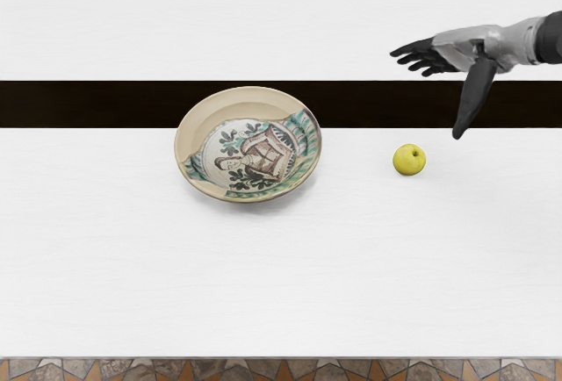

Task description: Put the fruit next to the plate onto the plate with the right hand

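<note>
The white table (pixel 281 293) runs from the left edge of the view to the right. Its near edge lies at 6 o'clock, with patterned floor tiles (pixel 281 370) below it. Its far edge meets a dark band (pixel 88 104) at 12 o'clock, and a second white surface (pixel 219 25) lies beyond.

The plate (pixel 198 122) sits left of centre, its far rim overlapping the dark band. The fruit (pixel 409 159) rests on the table at 3 o'clock from the plate, well apart from it, with bare tabletop between them and on every side.

The fruit is small, round and yellow-green, with a dark dimple on top. The plate is cream with a painted green and brown design.

The right hand (pixel 452 52) hovers at 1 o'clock from the fruit, clear of it. Its fingers are spread toward 9 o'clock and its thumb hangs down, holding nothing.
</note>
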Controlling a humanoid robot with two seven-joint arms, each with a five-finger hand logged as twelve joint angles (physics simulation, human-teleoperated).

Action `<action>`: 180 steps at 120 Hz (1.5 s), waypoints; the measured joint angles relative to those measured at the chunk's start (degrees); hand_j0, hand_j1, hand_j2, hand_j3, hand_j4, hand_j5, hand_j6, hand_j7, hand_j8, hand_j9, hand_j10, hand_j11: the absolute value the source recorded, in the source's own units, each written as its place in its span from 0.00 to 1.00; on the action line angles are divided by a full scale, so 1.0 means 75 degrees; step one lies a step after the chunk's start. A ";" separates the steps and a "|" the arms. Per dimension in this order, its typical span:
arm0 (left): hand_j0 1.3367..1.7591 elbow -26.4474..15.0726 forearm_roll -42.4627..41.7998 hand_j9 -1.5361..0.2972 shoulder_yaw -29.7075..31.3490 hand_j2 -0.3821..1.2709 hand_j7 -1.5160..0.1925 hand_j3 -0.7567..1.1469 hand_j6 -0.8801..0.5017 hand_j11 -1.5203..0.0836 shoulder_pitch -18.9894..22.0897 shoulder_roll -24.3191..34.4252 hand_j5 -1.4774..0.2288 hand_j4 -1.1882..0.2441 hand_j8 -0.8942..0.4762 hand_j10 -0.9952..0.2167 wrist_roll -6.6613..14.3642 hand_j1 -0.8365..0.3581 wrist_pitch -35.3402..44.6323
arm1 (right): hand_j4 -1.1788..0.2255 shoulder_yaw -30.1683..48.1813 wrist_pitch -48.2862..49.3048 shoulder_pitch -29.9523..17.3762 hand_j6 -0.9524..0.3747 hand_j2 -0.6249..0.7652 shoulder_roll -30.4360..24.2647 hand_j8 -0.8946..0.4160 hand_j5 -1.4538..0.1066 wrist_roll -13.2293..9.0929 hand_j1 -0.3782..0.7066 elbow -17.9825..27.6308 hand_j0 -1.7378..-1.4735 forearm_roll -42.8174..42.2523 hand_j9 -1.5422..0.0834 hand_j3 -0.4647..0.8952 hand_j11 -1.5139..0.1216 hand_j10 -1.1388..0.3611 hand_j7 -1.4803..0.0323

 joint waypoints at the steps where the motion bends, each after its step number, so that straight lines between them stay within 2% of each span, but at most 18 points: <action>1: 0.76 0.0000 0.0000 0.66 0.0000 0.26 0.70 0.40 0.46 0.75 0.0000 0.0000 0.68 0.66 0.47 0.62 0.0000 0.75 0.0000 | 0.82 0.0001 0.0000 -0.0011 0.69 0.45 -0.0002 0.66 0.91 -0.0001 0.06 0.0001 0.30 0.0018 0.93 0.34 0.90 0.74 0.95; 9: 0.76 0.0000 0.0000 0.66 0.0000 0.26 0.70 0.40 0.46 0.75 0.0000 0.0000 0.68 0.66 0.47 0.62 0.0000 0.75 0.0000 | 0.82 0.0009 0.0000 -0.0060 0.69 0.45 -0.0010 0.66 0.91 -0.0026 0.06 0.0000 0.30 0.0111 0.93 0.34 0.90 0.74 0.95; 14: 0.76 0.0000 0.0000 0.66 0.0001 0.26 0.70 0.40 0.46 0.75 0.0000 0.0000 0.68 0.66 0.47 0.62 0.0000 0.75 0.0000 | 0.82 0.0064 0.0000 -0.0040 0.69 0.45 0.0001 0.66 0.91 -0.0221 0.06 0.0021 0.30 0.0149 0.93 0.34 0.90 0.74 0.95; 20: 0.76 0.0000 0.0000 0.66 0.0001 0.26 0.70 0.40 0.46 0.75 0.0000 0.0000 0.68 0.66 0.47 0.62 0.0000 0.75 0.0000 | 0.82 0.0311 0.0000 -0.0027 0.69 0.45 -0.0012 0.66 0.91 -0.0866 0.06 0.0227 0.30 0.0186 0.93 0.34 0.90 0.74 0.95; 30: 0.76 0.0000 0.0000 0.66 0.0001 0.26 0.70 0.40 0.46 0.75 0.0000 0.0000 0.68 0.66 0.47 0.62 0.0000 0.75 0.0000 | 0.82 0.0801 0.0001 -0.0024 0.69 0.45 0.0032 0.66 0.91 -0.2439 0.06 0.0648 0.30 0.0219 0.93 0.34 0.90 0.74 0.95; 35: 0.76 0.0000 0.0000 0.66 0.0001 0.26 0.70 0.40 0.46 0.75 0.0000 0.0000 0.68 0.66 0.47 0.62 0.0000 0.75 0.0000 | 0.82 0.1035 0.0001 -0.0023 0.69 0.45 0.0040 0.66 0.91 -0.3024 0.06 0.0942 0.30 0.0213 0.93 0.34 0.90 0.74 0.95; 43: 0.76 0.0000 0.0000 0.66 0.0001 0.26 0.70 0.40 0.46 0.75 0.0000 0.0000 0.68 0.66 0.47 0.62 0.0000 0.75 0.0000 | 0.82 0.1303 0.0001 -0.0005 0.69 0.45 -0.0009 0.66 0.91 -0.3587 0.06 0.1446 0.30 0.0062 0.93 0.34 0.90 0.74 0.95; 52: 0.76 0.0000 0.0000 0.66 -0.0001 0.26 0.70 0.40 0.46 0.75 0.0000 0.0000 0.68 0.66 0.47 0.62 0.0000 0.75 0.0000 | 0.82 0.1437 0.0001 -0.0041 0.69 0.45 -0.0054 0.66 0.91 -0.3909 0.06 0.1967 0.30 -0.0424 0.92 0.34 0.90 0.74 0.95; 68: 0.76 0.0000 0.0000 0.66 -0.0002 0.26 0.70 0.40 0.46 0.75 0.0000 0.0000 0.68 0.66 0.47 0.62 0.0000 0.75 0.0000 | 0.81 0.1539 -0.0042 -0.0317 0.69 0.45 0.0322 0.66 0.91 -0.4129 0.06 0.2430 0.30 -0.1246 0.92 0.34 0.90 0.74 0.95; 80: 0.76 0.0000 0.0000 0.66 -0.0001 0.26 0.70 0.40 0.46 0.75 0.0000 0.0000 0.68 0.66 0.47 0.62 0.0000 0.75 0.0000 | 0.81 0.1547 -0.0709 -0.0667 0.69 0.45 0.0565 0.66 0.90 -0.4181 0.06 0.2539 0.30 -0.1974 0.92 0.34 0.90 0.74 0.95; 127: 0.76 0.0000 0.0000 0.66 -0.0001 0.26 0.70 0.40 0.46 0.75 0.0000 0.0000 0.68 0.66 0.47 0.62 0.0000 0.75 0.0000 | 0.81 0.1521 -0.2901 -0.1669 0.69 0.45 0.1028 0.65 0.90 -0.4213 0.06 0.2549 0.30 -0.3176 0.92 0.34 0.90 0.73 0.95; 164: 0.76 0.0000 0.0000 0.66 -0.0001 0.26 0.70 0.40 0.46 0.75 0.0000 0.0000 0.68 0.66 0.47 0.62 0.0000 0.75 0.0000 | 0.79 0.1498 -0.3541 -0.2130 0.66 0.44 0.1183 0.63 0.88 -0.4214 0.10 0.2526 0.30 -0.3749 0.90 0.34 0.87 0.71 0.92; 180: 0.76 0.0000 0.0000 0.66 -0.0001 0.26 0.70 0.40 0.46 0.75 0.0000 0.0000 0.68 0.66 0.47 0.62 0.0000 0.75 0.0000 | 0.78 0.1494 -0.3870 -0.2377 0.65 0.44 0.1333 0.62 0.87 -0.4214 0.11 0.2340 0.30 -0.3955 0.89 0.34 0.86 0.71 0.91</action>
